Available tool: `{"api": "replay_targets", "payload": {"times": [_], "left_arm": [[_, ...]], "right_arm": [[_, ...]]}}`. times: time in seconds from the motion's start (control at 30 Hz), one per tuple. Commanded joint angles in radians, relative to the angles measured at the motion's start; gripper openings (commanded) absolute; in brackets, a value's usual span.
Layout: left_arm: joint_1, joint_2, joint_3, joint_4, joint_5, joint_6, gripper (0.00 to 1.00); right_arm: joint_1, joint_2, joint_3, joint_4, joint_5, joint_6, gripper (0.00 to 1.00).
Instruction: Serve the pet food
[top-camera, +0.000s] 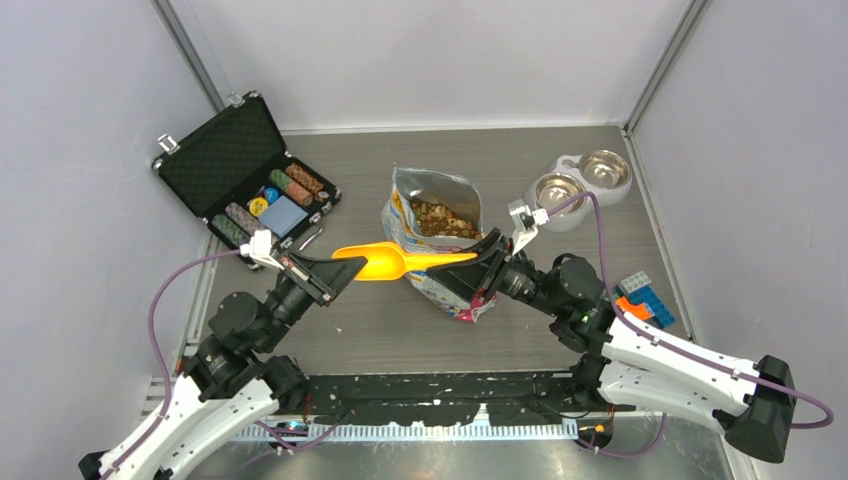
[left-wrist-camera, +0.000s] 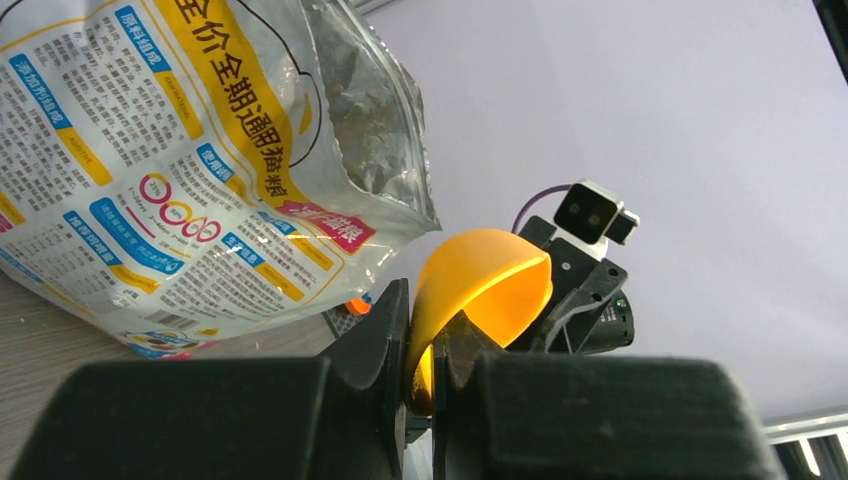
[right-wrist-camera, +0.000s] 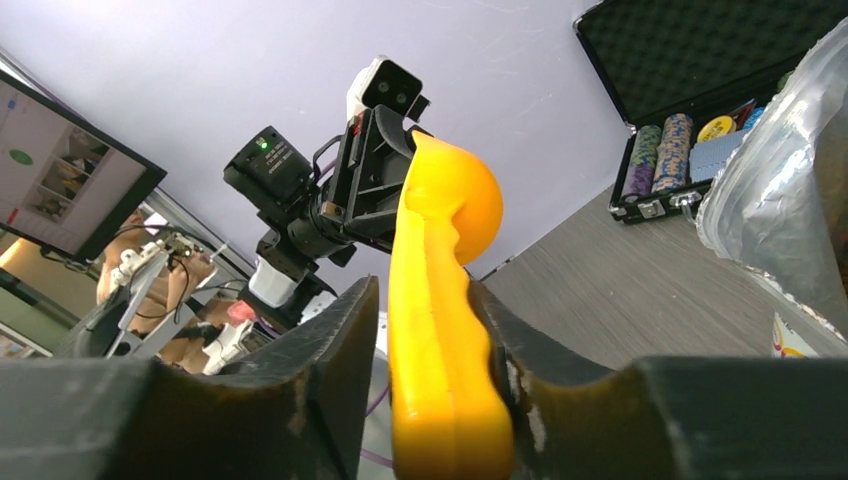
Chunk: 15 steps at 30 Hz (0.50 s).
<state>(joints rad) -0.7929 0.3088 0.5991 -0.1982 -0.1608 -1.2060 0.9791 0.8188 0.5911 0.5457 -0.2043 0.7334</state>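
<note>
Nearest us, above the bare table, we are holding a yellow scoop level between both arms. Our left fingers are clenching the rim of its bowl. Our right fingers are straddling the handle: 1 is touching it and the other is showing a sliver of gap, so we cannot tell whether that grip is firm. We are reading this as a hand-over. The left clamp is keeping the scoop from dropping until the right arm, which sits closer to the bag, has the handle. Just behind, the foil bag is slumping open-mouthed with the pet food inside; none is in the scoop. Farther right, 2 steel bowls are sitting, apparently empty, in their white stand on the right arm's side. At far left, an open case of poker chips is lying well apart from all this.
</note>
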Motion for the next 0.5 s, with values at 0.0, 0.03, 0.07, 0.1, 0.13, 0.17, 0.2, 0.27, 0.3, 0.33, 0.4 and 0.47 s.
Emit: {"api": "replay_targets", "payload": {"times": [0.0,0.03,0.07,0.1,0.13,0.17,0.2,0.27,0.3,0.33,0.4,0.47], "left_arm": [[0.001,-0.002,-0.004,0.032,-0.043,0.006,0.0],[0.001,0.0,-0.003,0.034,-0.04,0.008,0.0],[0.001,0.002,-0.005,0.043,-0.033,0.013,0.0],[0.001,0.005,-0.006,0.054,-0.018,0.019,0.0],[0.001,0.009,-0.005,0.063,-0.006,0.026,0.0],[0.001,0.011,0.0,0.069,0.007,0.041,0.0],[0.001,0.014,0.011,0.063,0.016,0.063,0.13],[0.001,0.016,0.041,0.024,0.023,0.112,0.69],[0.001,0.014,0.056,0.004,0.021,0.135,0.95],[0.001,0.011,0.07,-0.015,0.015,0.157,0.99],[0.001,0.003,0.09,-0.042,-0.001,0.211,0.99],[0.001,-0.001,0.113,-0.071,-0.03,0.263,0.99]], "right_arm": [[0.003,-0.007,0.047,0.068,-0.014,0.006,0.4],[0.003,-0.008,0.048,0.054,-0.002,0.005,0.34],[0.002,-0.012,0.05,0.045,0.006,0.001,0.29],[0.002,-0.017,0.049,0.035,0.025,-0.003,0.21],[0.003,-0.02,0.049,0.016,0.04,-0.005,0.14],[0.003,-0.03,0.052,-0.002,0.079,-0.005,0.08],[0.004,-0.034,0.066,-0.055,0.099,-0.012,0.06],[0.004,-0.049,0.112,-0.171,0.153,-0.047,0.05],[0.003,-0.06,0.13,-0.206,0.185,-0.064,0.05],[0.003,-0.066,0.167,-0.283,0.193,-0.073,0.05],[0.003,-0.085,0.237,-0.431,0.273,-0.082,0.05],[0.003,-0.099,0.318,-0.605,0.399,-0.09,0.05]]}}
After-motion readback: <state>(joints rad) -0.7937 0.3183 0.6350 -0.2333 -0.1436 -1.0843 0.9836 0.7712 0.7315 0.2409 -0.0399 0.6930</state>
